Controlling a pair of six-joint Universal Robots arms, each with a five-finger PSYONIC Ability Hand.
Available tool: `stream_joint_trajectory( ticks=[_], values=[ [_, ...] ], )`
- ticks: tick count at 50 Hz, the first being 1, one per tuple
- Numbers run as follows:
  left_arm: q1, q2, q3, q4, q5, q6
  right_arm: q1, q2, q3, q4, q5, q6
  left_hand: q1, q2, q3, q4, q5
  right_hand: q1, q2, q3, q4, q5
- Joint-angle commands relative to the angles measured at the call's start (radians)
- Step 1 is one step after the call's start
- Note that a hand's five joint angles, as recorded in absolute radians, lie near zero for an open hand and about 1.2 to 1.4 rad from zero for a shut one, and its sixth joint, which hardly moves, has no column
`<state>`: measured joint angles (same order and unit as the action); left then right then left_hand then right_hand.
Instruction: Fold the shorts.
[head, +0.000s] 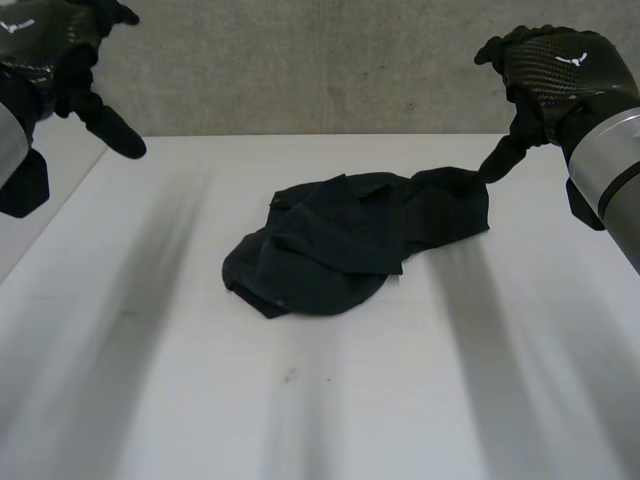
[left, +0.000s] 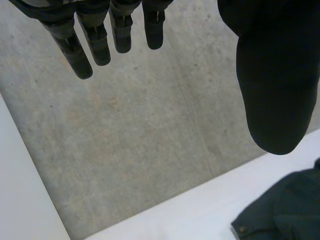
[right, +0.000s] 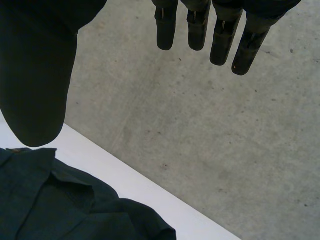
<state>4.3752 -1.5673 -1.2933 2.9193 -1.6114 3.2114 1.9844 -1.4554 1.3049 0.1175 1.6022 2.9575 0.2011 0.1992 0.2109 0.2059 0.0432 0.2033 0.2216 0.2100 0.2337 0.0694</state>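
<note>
On table, middle: shorts, dark, crumpled in a bunched heap, not folded.
Shorts detail: small stud on the near-left edge; creased folds across the top; right end reaches toward the right arm.
Surface: white, shorts lying directly on it.
Left hand: raised over the far-left table edge, well apart from the shorts; fingers straight, wide gap to the thumb, holds nothing.
Right hand: raised at far right, above the shorts' right end; fingers straight, spread from the thumb, nothing gripped.
Right thumb: tip points down well above the shorts' right edge; not touching.
Backdrop: grey concrete wall behind the table.
</note>
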Motion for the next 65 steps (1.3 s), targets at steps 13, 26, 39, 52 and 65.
stream_joint_trajectory(
  ticks=[13, 26, 39, 52, 65],
  values=[
    [-0.014, -0.005, -0.032, 0.011, -0.001, 0.001, -0.059, 0.004, 0.005, -0.010, -0.011, -0.008, -0.027, -0.025, -0.036, -0.031, -0.043, -0.029, -0.047, -0.035, -0.059, -0.069],
    [-0.045, -0.321, -0.038, 0.064, 0.062, 0.215, -0.093, 0.076, 0.169, 0.024, -0.453, -0.311, 0.001, 0.003, -0.009, -0.004, -0.016, -0.029, -0.047, -0.035, -0.059, -0.069],
    [-0.032, -0.669, 0.028, 0.133, 0.205, 0.254, -0.162, 0.099, 0.442, -0.174, -0.524, -0.290, 0.056, 0.058, 0.046, 0.052, 0.040, -0.029, -0.047, -0.035, -0.059, -0.069],
    [-0.042, -0.758, 0.081, 0.314, 0.164, 0.245, -0.167, 0.116, 0.488, -0.237, -0.521, -0.290, 1.195, 1.197, 1.185, 1.190, 1.178, -0.029, -0.047, -0.035, -0.059, -0.069],
    [0.151, -0.478, 0.106, 0.599, -0.188, 0.346, -0.161, 0.119, 0.501, -0.236, -0.521, -0.290, 1.195, 1.197, 1.185, 1.190, 1.179, -0.029, -0.047, -0.035, -0.059, -0.069]
  ],
)
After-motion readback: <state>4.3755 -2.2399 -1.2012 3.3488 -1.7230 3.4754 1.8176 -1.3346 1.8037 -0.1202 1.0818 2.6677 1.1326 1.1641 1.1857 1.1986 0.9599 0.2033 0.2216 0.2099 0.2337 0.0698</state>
